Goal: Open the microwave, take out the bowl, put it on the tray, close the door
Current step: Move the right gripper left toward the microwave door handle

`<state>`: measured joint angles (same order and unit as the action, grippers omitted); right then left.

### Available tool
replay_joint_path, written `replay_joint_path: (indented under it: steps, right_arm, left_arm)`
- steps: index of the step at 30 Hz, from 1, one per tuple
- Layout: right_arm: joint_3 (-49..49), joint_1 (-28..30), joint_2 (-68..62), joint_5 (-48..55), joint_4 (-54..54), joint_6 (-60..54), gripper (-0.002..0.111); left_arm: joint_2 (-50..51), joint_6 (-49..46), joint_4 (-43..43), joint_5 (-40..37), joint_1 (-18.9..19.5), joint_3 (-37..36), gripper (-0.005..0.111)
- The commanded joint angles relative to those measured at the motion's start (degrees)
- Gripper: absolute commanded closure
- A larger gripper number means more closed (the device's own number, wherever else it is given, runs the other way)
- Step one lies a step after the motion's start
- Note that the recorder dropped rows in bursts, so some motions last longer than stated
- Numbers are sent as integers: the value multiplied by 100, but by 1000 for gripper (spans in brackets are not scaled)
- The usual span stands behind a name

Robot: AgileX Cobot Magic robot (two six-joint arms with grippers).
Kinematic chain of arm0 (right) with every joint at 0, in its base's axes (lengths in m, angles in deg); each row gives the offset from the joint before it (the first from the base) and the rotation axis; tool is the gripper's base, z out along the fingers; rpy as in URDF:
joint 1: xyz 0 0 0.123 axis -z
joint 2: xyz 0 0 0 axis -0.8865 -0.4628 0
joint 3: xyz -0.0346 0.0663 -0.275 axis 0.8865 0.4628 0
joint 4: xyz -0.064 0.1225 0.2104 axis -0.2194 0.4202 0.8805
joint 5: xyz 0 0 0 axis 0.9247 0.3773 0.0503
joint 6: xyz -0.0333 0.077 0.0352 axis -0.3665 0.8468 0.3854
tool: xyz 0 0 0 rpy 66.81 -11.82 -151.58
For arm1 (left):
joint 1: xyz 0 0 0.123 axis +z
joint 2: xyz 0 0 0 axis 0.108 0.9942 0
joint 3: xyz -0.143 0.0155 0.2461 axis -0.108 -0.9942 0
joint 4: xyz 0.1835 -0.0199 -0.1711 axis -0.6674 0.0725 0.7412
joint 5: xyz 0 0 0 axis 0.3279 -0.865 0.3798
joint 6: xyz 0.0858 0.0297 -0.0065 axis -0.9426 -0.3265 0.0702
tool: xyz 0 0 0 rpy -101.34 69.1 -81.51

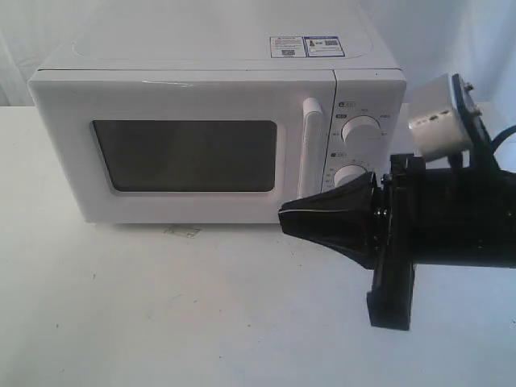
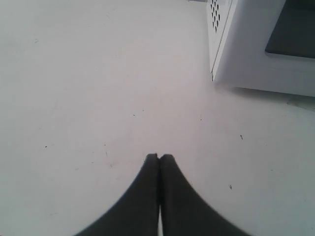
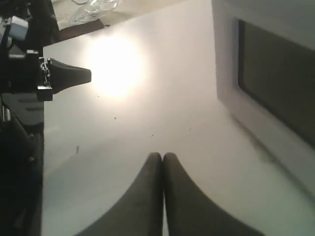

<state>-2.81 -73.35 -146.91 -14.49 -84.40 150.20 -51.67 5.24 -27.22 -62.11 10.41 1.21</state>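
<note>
**A:** Our right gripper (image 1: 284, 216) has its black tapered fingers pressed tip to tip, with nothing between them. Our left gripper (image 2: 158, 157) is just the same, closed and empty, over bare surface towards the bench's left edge.

**B:** Then we part the right fingers first. Where are we?

**A:** We are well above the matte white bench (image 1: 161, 322), towards its right edge. Our tips are just short of the vertical white bar handle (image 1: 310, 153), and the lower round white knob (image 1: 349, 177) is close behind us.

**B:** So we'd move to mid-handle, spread, and close around the bar rather than the knob. We judge the hinge is on the side nearer the left edge, so we'd pull along that arc. A straight tug could drag the whole box.

**A:** Agreed. The white boxy microwave (image 1: 201, 89) along the far edge has a smooth shell and stands on a smooth top, so we think it could slide. The handle looks like rounded, glossy plastic, so we'd seat it deep between the fingers.

**B:** And the bowl?

**A:** We can't see it. The flat white door (image 1: 72, 153) is shut and its dark rectangular window (image 1: 185, 156) shows nothing through it. We presume the bowl is inside. No tray appears in any of our views.
</note>
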Motion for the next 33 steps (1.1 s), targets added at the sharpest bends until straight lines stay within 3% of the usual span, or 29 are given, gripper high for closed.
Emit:
replay_joint_path:
  steps: [1, 3, 5, 10, 14, 17, 20, 23, 27, 31, 33]
  right_arm:
    - [-69, 13, 510, -106, -14, -1868, 108]
    - [-68, 13, 833, 160, 96, -2471, 108]
    - [-68, 13, 1154, 829, 335, -2392, 108]
    - [-68, 13, 1550, 3985, 860, -312, 108]
    - [-2, 13, 1432, 5137, 860, 647, 108]
    - [23, 13, 1086, 4605, 860, 813, 108]
    - [-113, 28, 517, 4448, 803, 1919, 108]
    - [-330, 242, -69, 3822, 567, 2019, 108]
    - [-986, 946, -853, 903, -946, 3142, 108]
    - [-1362, 1442, -1517, -1236, -946, 2340, 108]
    - [-1384, 1528, -1704, -1633, -946, 1594, 108]
  left_arm:
    - [-24, 27, 47, -7, -30, -29, 107]
    - [-24, 27, 47, -7, -30, -29, 107]
    - [-24, 27, 47, -7, -30, -29, 107]
    - [-24, 27, 47, -7, -30, -29, 107]
    - [-24, 27, 47, -7, -30, -29, 107]
    - [-24, 27, 47, -7, -30, -29, 107]
    - [-24, 27, 47, -7, -30, -29, 107]
    - [-24, 27, 47, -7, -30, -29, 107]
    - [-24, 27, 47, -7, -30, -29, 107]
    - [-24, 27, 47, -7, -30, -29, 107]
    - [-24, 27, 47, -7, -30, -29, 107]
